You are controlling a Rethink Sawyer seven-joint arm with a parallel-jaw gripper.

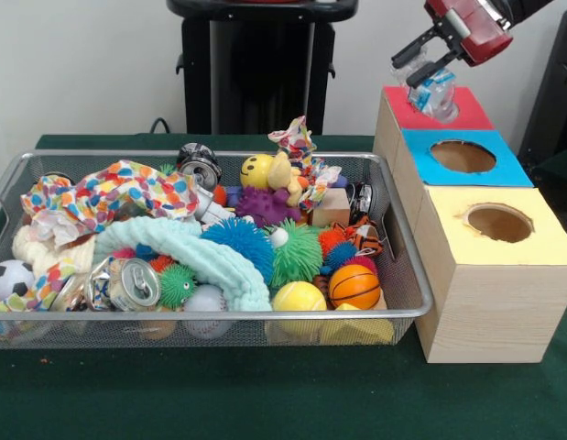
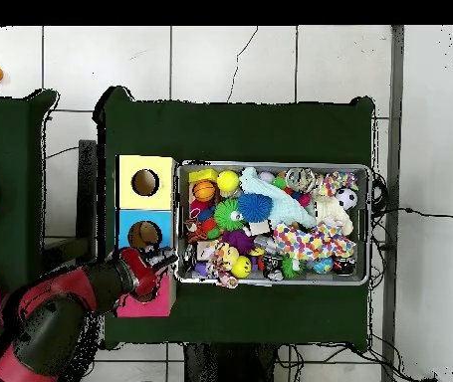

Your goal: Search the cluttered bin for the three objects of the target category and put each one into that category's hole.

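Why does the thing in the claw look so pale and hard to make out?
Front view: the gripper holds a clear, bluish item over the red box, and light shining through washes it out. Overhead view: the arm partly covers it.

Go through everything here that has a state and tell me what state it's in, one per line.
gripper: shut on crumpled bottle, above red box
crumpled bottle: held, over the red box's hole
red box: hole hidden by bottle
blue box: hole open
yellow box: hole open
wire bin: full of clutter
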